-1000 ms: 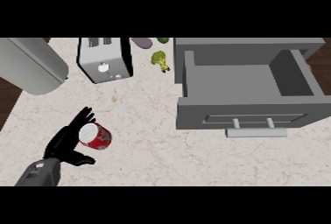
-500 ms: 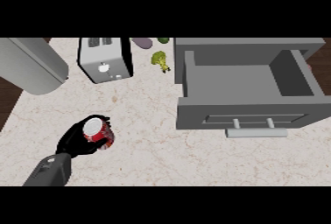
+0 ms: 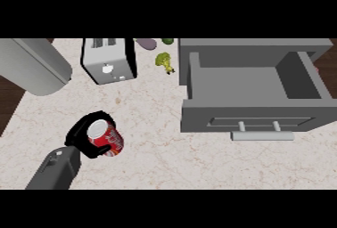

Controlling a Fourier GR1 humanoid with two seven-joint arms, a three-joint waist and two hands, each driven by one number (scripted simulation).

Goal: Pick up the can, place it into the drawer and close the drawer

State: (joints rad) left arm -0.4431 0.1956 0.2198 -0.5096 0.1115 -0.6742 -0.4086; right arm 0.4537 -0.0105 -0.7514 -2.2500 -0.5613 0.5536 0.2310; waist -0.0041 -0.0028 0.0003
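Right, from my seat I have the left hand curled round the can, its black fingers wrapping the red body from above and from below so that only the silver top and one flank show. That puts me at the grasp step: the can is caught, though whether it has left the counter I cannot tell from this steep look down. The can sits low and left on the marbled top, well apart from the drawer, which lies at about two o'clock from it and stands pulled out, its grey well bare, its front panel and bar handle facing me. The right hand shows nowhere in my view, so I can say nothing of it. Beyond the can, at twelve o'clock, is the toaster, with a big grey rounded vessel at eleven o'clock and a bit of green vegetable just beside the drawer's left wall. As I judge it, the next move asks for a lift high enough to clear the drawer's front, then a carry toward two o'clock, letting go only once over the well; closing comes after that.
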